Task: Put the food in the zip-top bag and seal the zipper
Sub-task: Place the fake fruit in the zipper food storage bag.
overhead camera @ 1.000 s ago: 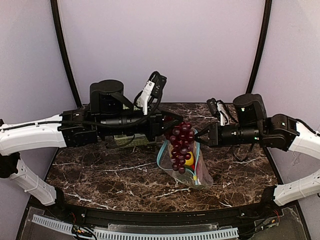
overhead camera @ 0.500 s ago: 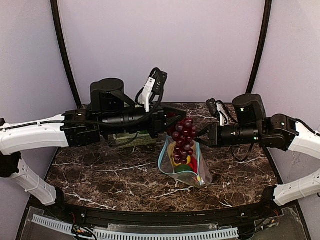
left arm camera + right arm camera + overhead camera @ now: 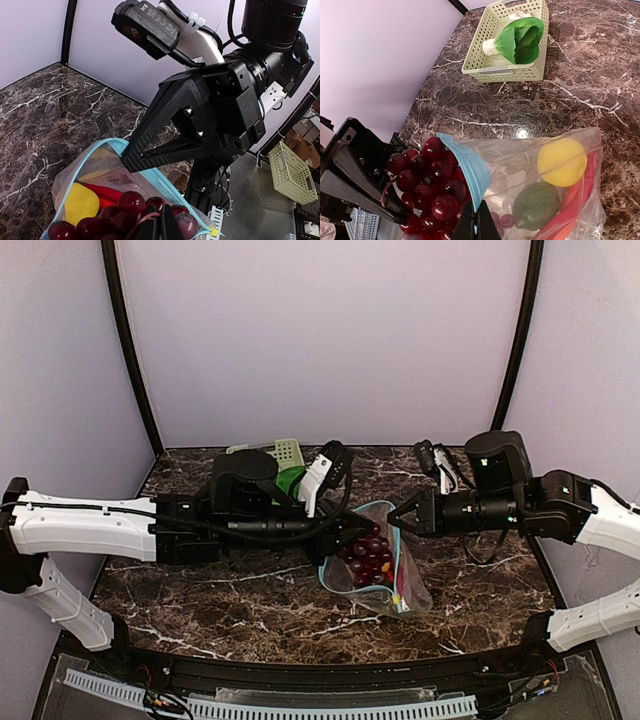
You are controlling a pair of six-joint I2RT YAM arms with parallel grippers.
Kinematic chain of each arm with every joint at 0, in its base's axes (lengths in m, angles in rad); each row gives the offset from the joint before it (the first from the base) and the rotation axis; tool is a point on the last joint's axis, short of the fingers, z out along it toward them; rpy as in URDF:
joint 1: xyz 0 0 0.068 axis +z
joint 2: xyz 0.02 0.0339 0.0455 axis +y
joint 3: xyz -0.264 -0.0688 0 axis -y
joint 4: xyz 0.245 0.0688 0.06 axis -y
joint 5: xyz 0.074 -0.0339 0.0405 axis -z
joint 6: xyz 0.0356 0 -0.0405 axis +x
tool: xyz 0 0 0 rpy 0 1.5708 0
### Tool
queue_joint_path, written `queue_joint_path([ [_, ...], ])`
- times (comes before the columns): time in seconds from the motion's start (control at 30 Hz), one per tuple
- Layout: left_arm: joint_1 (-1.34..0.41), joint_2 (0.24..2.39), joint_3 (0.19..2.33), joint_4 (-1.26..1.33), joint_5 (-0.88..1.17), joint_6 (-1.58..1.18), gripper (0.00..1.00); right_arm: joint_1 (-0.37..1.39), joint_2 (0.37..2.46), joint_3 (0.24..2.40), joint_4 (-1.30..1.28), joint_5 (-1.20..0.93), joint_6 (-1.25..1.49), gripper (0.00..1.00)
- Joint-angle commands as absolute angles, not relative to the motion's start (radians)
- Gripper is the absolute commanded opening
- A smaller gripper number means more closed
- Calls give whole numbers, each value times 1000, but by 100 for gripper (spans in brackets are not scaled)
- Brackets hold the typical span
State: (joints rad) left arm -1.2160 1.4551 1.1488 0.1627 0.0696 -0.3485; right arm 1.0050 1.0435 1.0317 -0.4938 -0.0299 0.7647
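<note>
While clamped on the grapes [image 3: 368,552] with left gripper [image 3: 160,227] jaws together, lower bunch, now half in the mouth, past zipper [image 3: 470,170] into bag [image 3: 405,590] beside lemon [image 3: 562,161]; hold mouth wide with right gripper [image 3: 475,222] pinched shut on zipper; release only once below rim

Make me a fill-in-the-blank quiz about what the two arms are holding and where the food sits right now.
1. The left gripper is shut on the bunch of dark purple ____.
2. The right gripper pinches the zip-top bag by its light ____ zipper.
3. The bok choy lies in the pale green slotted ____.
Missing words: grapes; blue; basket.
</note>
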Motion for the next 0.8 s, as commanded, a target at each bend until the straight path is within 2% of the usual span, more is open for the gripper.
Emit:
queue_joint_path([
  [0.0,-1235,1462,1124,215,42,-376,1,997,1043,1033,-442,-28,767,0],
  [0.6,-1247,1531,1162,270,107,-372,1,997,1048,1029,-426,-35,769,0],
  [0.77,-1208,1555,1145,377,222,-419,1,997,1047,1028,-426,-41,770,0],
])
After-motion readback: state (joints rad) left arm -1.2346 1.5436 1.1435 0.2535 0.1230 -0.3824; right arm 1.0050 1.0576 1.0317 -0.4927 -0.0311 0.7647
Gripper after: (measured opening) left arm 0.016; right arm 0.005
